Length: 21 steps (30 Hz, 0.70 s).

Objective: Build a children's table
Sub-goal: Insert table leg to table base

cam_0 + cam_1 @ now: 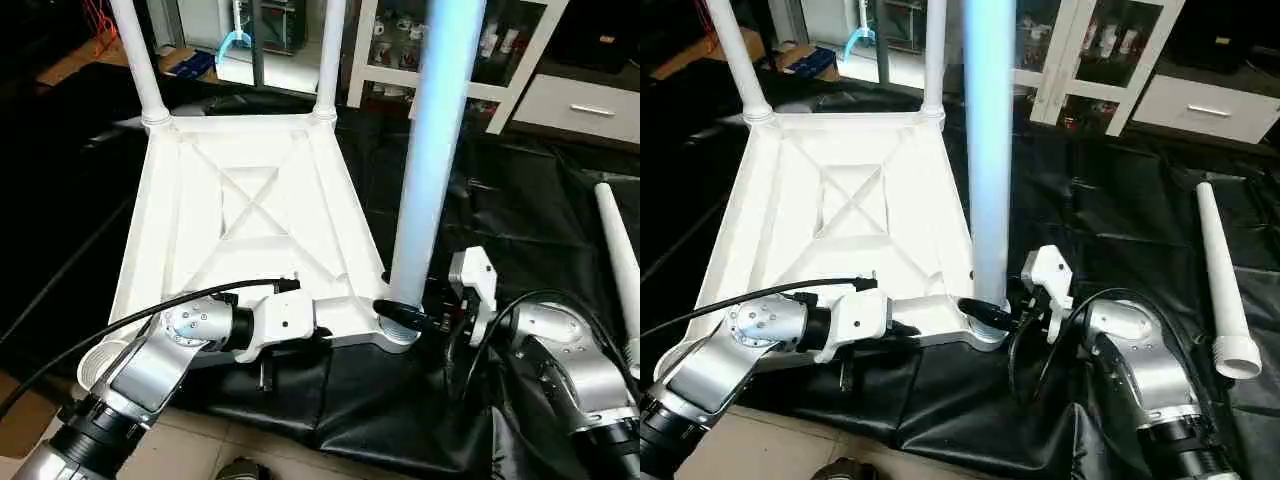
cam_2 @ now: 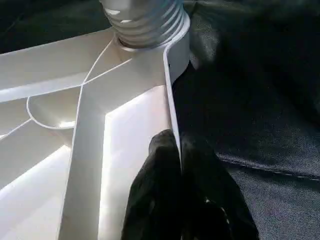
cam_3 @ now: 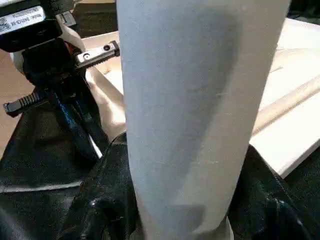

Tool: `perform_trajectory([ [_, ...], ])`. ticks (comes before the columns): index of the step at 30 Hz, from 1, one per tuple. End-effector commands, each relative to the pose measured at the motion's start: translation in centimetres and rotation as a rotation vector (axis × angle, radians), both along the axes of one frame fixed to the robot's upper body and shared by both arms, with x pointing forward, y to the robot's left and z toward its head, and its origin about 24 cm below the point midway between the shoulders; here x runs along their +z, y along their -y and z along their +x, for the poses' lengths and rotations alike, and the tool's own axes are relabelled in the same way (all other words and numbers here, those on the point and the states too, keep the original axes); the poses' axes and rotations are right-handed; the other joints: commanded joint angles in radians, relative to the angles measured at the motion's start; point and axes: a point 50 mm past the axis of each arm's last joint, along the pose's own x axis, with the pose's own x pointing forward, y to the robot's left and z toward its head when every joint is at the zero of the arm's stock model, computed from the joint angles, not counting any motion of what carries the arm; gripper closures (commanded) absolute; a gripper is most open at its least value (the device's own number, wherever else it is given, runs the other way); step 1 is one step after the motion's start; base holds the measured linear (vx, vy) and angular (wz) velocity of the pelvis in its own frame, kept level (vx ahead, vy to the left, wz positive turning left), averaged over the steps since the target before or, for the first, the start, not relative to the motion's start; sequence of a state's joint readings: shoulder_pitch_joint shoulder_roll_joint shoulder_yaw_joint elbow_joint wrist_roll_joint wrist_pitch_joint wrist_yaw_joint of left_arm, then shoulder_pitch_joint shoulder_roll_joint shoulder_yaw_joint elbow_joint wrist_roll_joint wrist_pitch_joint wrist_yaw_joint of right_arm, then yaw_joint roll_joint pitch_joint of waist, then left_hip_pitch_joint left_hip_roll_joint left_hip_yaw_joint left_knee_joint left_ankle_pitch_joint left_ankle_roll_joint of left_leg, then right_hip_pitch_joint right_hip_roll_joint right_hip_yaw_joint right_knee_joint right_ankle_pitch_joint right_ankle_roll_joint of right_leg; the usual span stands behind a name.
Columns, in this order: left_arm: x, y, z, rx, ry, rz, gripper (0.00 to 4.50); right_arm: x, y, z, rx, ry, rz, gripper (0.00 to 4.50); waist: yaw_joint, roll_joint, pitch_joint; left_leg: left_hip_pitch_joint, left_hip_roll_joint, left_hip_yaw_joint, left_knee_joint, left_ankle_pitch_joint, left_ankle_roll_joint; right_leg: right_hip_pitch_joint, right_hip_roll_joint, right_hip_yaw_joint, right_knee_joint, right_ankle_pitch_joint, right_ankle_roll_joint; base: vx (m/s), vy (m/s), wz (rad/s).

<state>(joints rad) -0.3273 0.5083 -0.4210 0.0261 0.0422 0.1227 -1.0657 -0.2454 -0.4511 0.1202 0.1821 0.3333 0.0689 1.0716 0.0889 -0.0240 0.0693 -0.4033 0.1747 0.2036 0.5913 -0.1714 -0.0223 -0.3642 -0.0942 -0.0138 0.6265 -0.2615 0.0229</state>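
Observation:
The children's table top (image 1: 250,200) lies upside down on black cloth, X-ribs facing up. Two white legs (image 1: 135,50) (image 1: 330,50) stand in its far corner sockets. A third leg (image 1: 430,150) stands upright in the near right socket, its ribbed base (image 2: 145,20) seated there. My right gripper (image 1: 405,315) is shut on this leg just above the socket, one black finger (image 3: 105,200) on each side. My left gripper (image 2: 177,165) is shut on the top's near rim beside that corner. The fourth leg (image 1: 1220,270) lies loose on the cloth at the right.
A white glass-door cabinet (image 1: 520,50) and a drawer unit (image 1: 590,105) stand behind the cloth (image 1: 500,200). The near left corner socket (image 1: 95,365) hangs past the cloth's front edge over tiled floor (image 1: 250,450). Blue items (image 1: 195,62) lie at the far back.

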Motion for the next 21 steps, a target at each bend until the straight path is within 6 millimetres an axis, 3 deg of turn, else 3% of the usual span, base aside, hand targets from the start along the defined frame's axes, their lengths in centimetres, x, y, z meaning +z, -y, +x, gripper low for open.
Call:
perform_trajectory([
  [1,-0.7,0.9,-0.7,-0.078,-0.037,0.033,4.50,-1.3,0.1,-0.2,0.005,-0.047,-0.039,2.61,-0.017,0.001,-0.037,0.043,0.063,-0.029,-0.094,-0.286,-0.013,-0.005,-0.043,0.028,-0.082,-0.070,-0.186,0.000,0.000,0.00],
  [10,-0.9,1.0,-0.8,-0.077,-0.041,0.028,4.50,-1.5,-0.9,-0.2,-0.013,-0.081,0.048,2.61,-0.020,-0.001,-0.039,0.043,0.063,-0.030,-0.097,-0.296,-0.020,-0.006,-0.044,0.030,-0.084,-0.090,-0.180,0.000,0.000,0.00],
  [21,-0.9,1.2,-0.8,-0.077,-0.044,0.027,4.50,-3.3,0.2,-0.5,-0.136,-0.254,0.093,2.61,-0.020,-0.001,-0.036,0.046,0.065,-0.030,-0.103,-0.328,-0.043,-0.012,-0.044,0.032,-0.091,-0.137,-0.168,0.000,0.000,0.00],
])
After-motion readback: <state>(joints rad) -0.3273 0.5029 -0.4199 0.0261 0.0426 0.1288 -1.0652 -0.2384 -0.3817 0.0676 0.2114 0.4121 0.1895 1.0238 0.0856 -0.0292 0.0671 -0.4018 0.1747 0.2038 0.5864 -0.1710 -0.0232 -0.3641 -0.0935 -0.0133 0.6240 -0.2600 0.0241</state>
